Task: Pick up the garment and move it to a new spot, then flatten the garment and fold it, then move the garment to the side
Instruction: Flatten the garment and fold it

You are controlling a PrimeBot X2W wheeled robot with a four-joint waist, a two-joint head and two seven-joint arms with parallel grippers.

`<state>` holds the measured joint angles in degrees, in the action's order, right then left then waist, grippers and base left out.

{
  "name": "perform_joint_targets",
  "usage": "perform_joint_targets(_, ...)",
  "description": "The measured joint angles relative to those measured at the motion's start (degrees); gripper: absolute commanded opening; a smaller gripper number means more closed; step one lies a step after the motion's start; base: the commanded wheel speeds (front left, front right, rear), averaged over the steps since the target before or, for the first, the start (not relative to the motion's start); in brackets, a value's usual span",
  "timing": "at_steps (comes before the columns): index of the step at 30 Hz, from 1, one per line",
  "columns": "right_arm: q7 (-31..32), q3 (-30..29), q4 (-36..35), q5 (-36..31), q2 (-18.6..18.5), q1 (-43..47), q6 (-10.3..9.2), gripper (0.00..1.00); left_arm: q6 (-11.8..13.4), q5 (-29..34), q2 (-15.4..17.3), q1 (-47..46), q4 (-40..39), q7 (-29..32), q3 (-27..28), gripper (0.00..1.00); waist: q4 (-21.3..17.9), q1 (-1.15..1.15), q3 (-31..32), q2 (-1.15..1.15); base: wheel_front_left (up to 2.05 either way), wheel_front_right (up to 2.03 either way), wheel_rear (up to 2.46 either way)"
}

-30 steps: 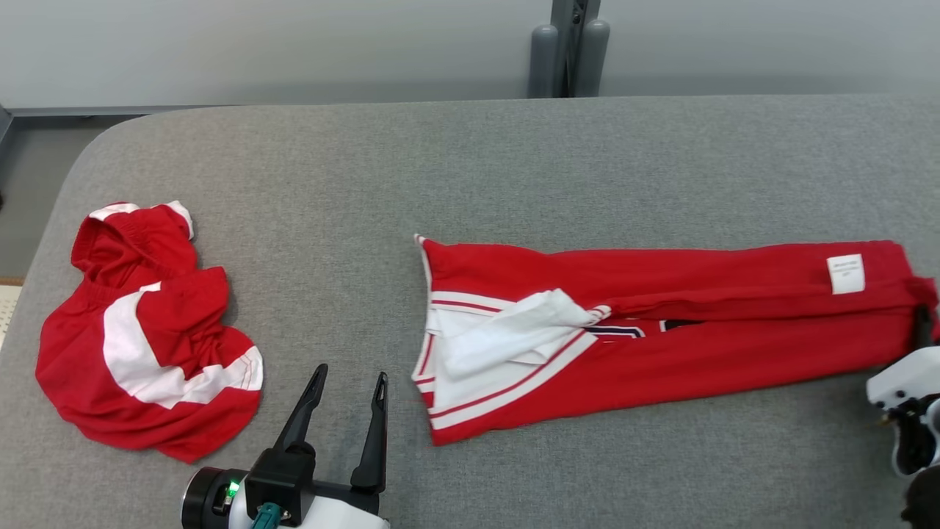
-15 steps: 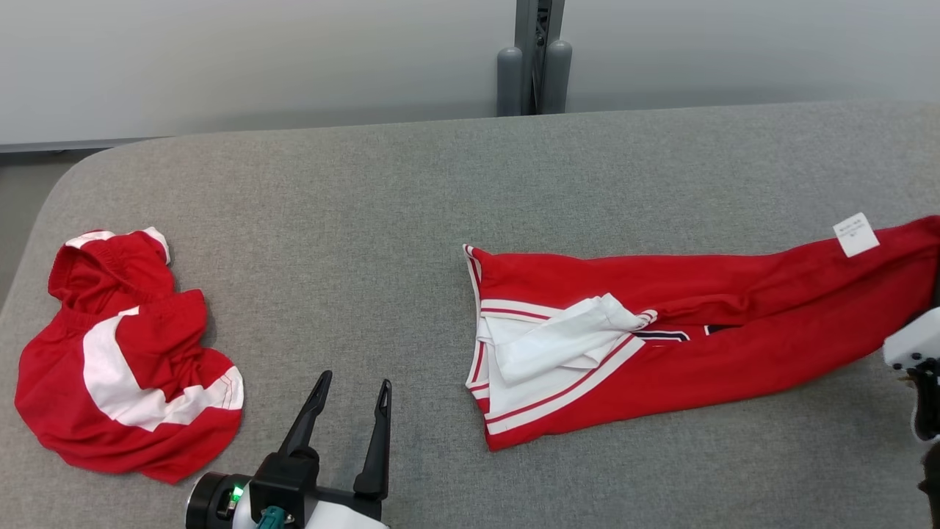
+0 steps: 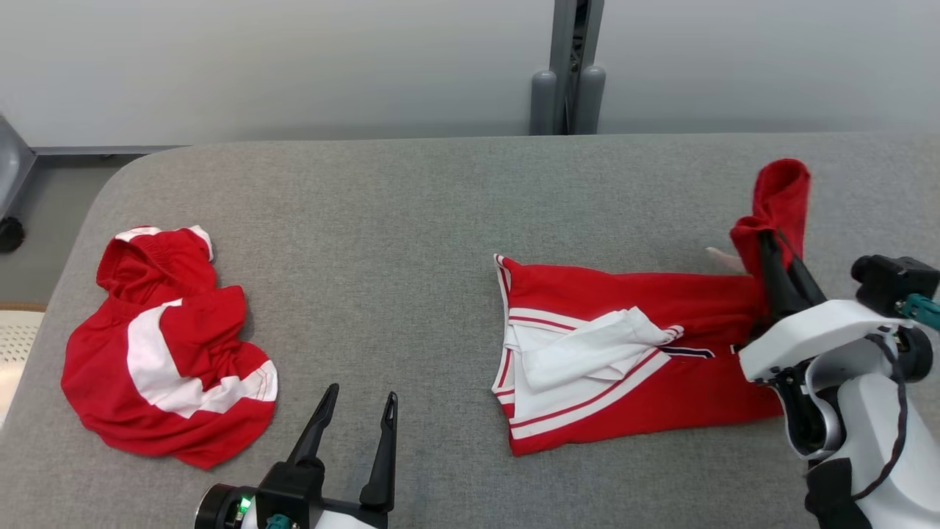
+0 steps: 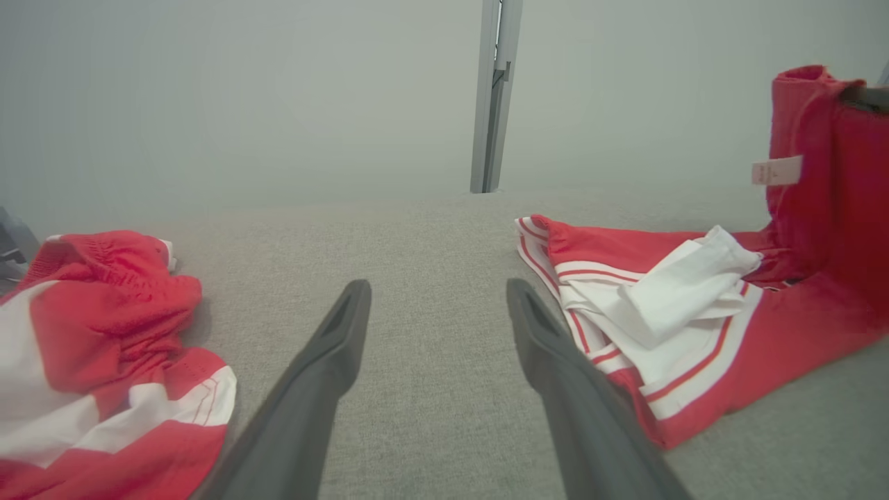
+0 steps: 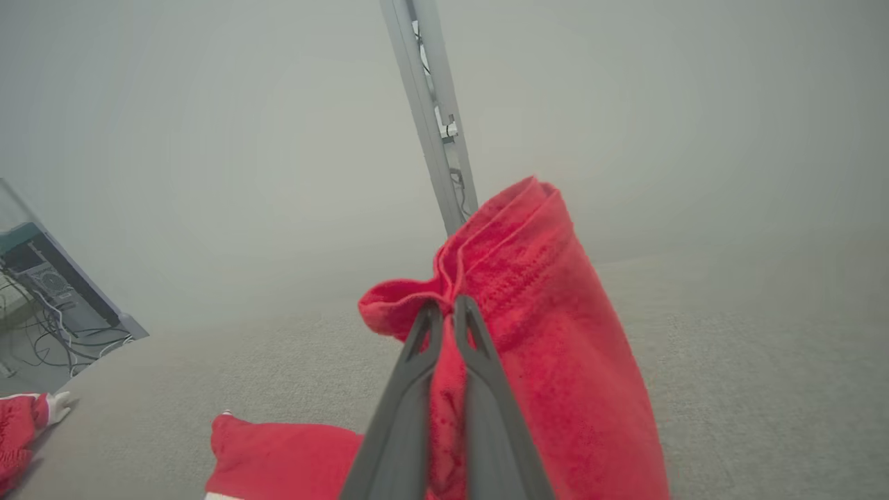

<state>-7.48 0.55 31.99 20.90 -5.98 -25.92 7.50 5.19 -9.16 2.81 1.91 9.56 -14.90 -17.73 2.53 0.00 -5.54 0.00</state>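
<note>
Over grey table point(image 3: 411, 220), right pincer point(image 5: 444, 309) tight on garment point(image 3: 661, 382) end, left pincer point(image 3: 363, 393) spread.

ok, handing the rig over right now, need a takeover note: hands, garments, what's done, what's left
Right hand: shut on one end of the long red garment, holding that end up off the table.
Left hand: open, empty, low over the table between the two garments.
The long garment's other end lies flat; a crumpled red-and-white garment sits at the table's left.
Done: garment laid out as a narrow strip.
Left: probably bring the raised end over to fold, then move it aside.
</note>
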Motion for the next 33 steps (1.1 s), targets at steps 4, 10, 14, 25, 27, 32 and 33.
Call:
perform_joint_targets(4, 3.02, 3.44, -6.35, 0.0, 2.26, 2.48, 0.0, 0.0, 0.31, -0.66, 0.0, -0.02, 0.11, -0.01, -0.54, 1.0, 2.13, 0.0, 0.29, 0.0, 0.0, 0.0, 0.0)
perform_joint_targets(10, 3.37, 5.76, -7.16, -0.7, 3.04, 5.04, 0.0, 0.0, 0.93, -1.66, 0.0, -0.04, 0.04, -0.01, -1.3, 1.0, 5.2, 0.0, 0.35, 0.0, 0.0, 0.0, 0.0)
perform_joint_targets(14, 1.3, 8.2, -5.5, -0.64, 3.21, 5.06, 0.0, 0.0, 1.01, -1.99, -0.03, -0.08, 0.1, -0.01, -1.8, 1.0, 7.13, 0.0, 0.01, 0.0, 0.0, 0.0, 0.0)
perform_joint_targets(25, -1.66, 13.08, 2.82, -0.59, 3.24, 4.82, 0.0, 0.0, 1.42, -2.6, 0.0, -0.12, 0.35, -0.01, -2.19, 1.0, 11.72, 0.0, -0.27, 0.0, 0.0, 0.0, 0.0)
perform_joint_targets(27, -1.98, 14.01, 4.22, -0.59, 3.23, 4.48, 0.0, 0.0, 1.44, -2.83, 0.0, -0.1, 0.37, -0.01, -2.21, 1.0, 12.21, 0.0, -0.27, 0.0, 0.0, 0.0, 0.0)
perform_joint_targets(32, -2.11, 15.46, 7.32, -1.23, 3.22, 4.09, 0.0, 0.0, 1.49, -2.91, 0.0, -0.1, 0.36, -0.01, -2.32, 1.0, 13.05, 0.0, -0.36, 0.0, 0.0, 0.0, 0.0)
perform_joint_targets(33, -2.09, 15.81, 7.77, -1.24, 3.21, 4.09, 0.0, 0.0, 1.51, -2.93, 0.0, -0.1, 0.37, -0.01, -2.38, 1.0, 13.19, 0.0, -0.41, 0.0, 0.0, 0.0, 0.0)
